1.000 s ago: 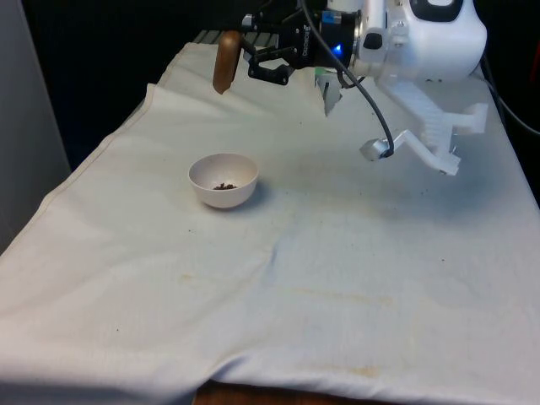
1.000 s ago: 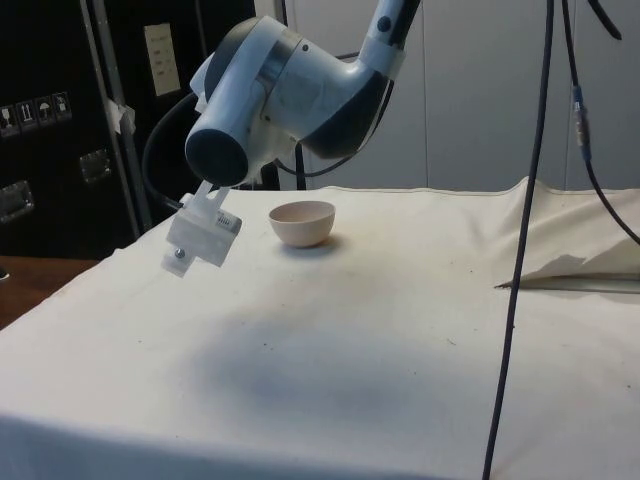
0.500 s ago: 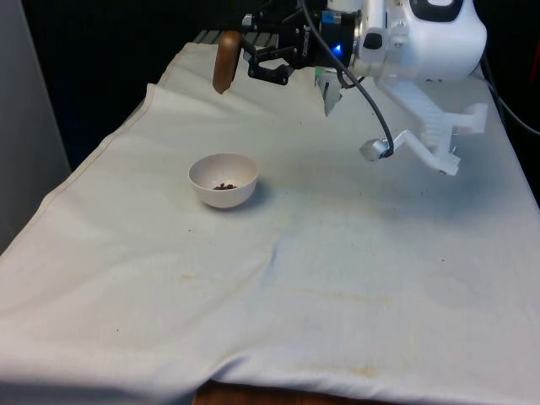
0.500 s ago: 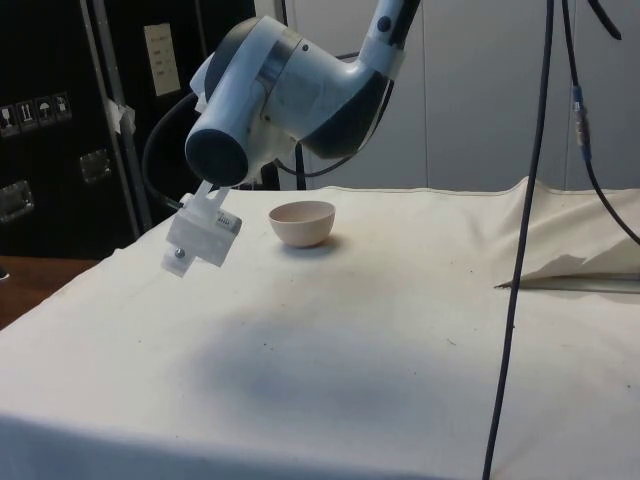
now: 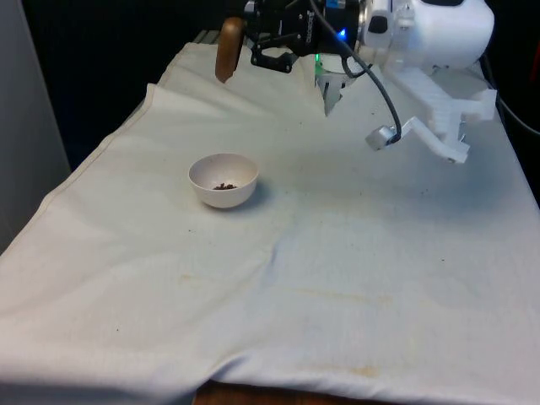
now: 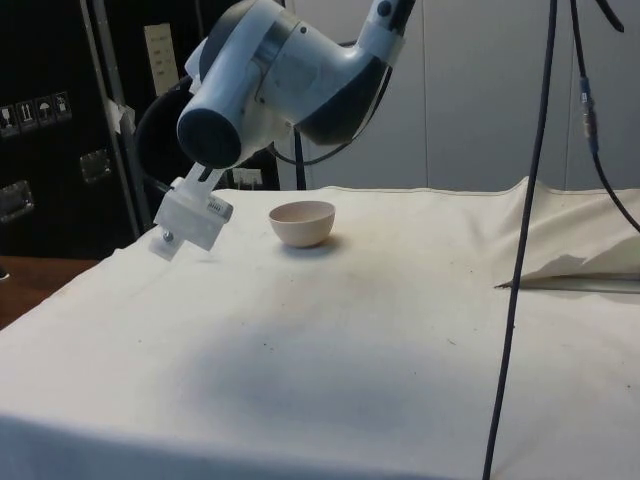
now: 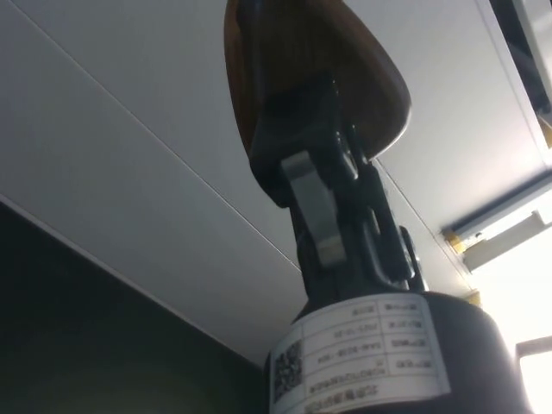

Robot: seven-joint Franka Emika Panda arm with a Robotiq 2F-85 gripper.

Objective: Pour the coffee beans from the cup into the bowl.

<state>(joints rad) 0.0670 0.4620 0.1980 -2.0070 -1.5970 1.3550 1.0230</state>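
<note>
With beans lying in the bowl (image 5: pixel 223 180), the pour looks done: the fingers (image 5: pixel 239 44) grip the tipped brown cup (image 5: pixel 228 48) above the surface's far edge, next needing righting and setting down.

Arm (image 5: pixel 439 25): white, reaching out level, high over the table's far end; wrist turned toward the front view's left.
Arm from the side (image 6: pixel 270 70): bulky wrist joint raised above the table.
Gripper (image 5: pixel 240 38): black, lying sideways, well above the bowl (image 5: pixel 223 180) and beyond it.
Fingers (image 7: pixel 315 203): clamped on the brown cup (image 5: pixel 228 46), cup tipped on its side.
</note>
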